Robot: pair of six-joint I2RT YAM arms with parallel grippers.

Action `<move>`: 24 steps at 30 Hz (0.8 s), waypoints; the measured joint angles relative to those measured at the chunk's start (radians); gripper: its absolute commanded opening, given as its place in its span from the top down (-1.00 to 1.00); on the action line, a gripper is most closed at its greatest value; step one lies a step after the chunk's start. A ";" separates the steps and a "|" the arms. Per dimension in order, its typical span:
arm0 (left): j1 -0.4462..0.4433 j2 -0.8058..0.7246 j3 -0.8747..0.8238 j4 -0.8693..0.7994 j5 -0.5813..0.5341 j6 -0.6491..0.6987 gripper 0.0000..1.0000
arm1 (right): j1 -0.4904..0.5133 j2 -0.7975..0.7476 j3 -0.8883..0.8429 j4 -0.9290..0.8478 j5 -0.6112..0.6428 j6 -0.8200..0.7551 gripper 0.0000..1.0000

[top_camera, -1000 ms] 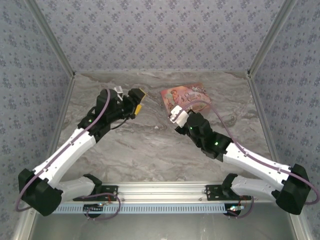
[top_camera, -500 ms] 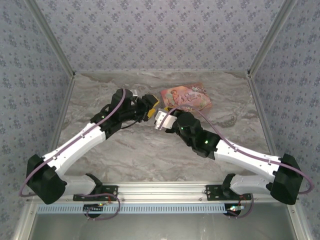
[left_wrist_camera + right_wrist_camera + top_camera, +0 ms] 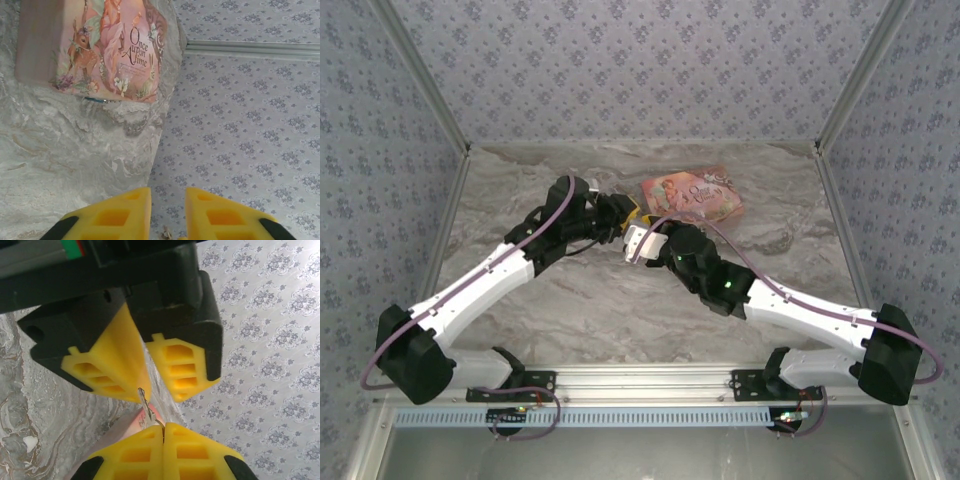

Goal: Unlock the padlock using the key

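Note:
My right gripper [image 3: 163,427] is shut on the key [image 3: 148,407], a thin grey sliver that sticks out from its closed fingertips. The key's tip rests against the inner side of one yellow finger [image 3: 117,365] of my left gripper [image 3: 161,392], whose jaws stand narrowly open around it. Seen from above, the left gripper [image 3: 623,212] and right gripper [image 3: 632,235] meet nose to nose above the table's middle. Between the left gripper [image 3: 168,192] fingers the key's tip [image 3: 166,232] just shows. A thin blue sliver [image 3: 95,100] at the pink box's edge may be the padlock; I cannot tell.
The pink illustrated box [image 3: 692,195] lies flat on the marble table [image 3: 570,300] just behind and right of the grippers. Patterned walls close in the back and both sides. The right arm's purple cable [image 3: 740,255] arcs over the box's near edge.
The left arm swung right and the right arm left until the grippers met. The left jaws narrowed from wide open to a small gap round the key's tip.

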 measured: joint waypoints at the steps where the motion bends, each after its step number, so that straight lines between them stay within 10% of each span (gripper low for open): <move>1: 0.000 0.001 0.002 0.000 0.000 0.000 0.61 | 0.000 0.000 0.000 0.000 0.000 0.000 1.00; 16: 0.001 0.010 0.013 -0.025 -0.002 0.002 1.00 | 0.000 0.005 0.003 0.003 0.016 0.000 1.00; 24: 0.000 0.011 0.015 -0.027 -0.003 0.003 0.60 | 0.002 0.021 0.005 0.009 0.026 0.000 1.00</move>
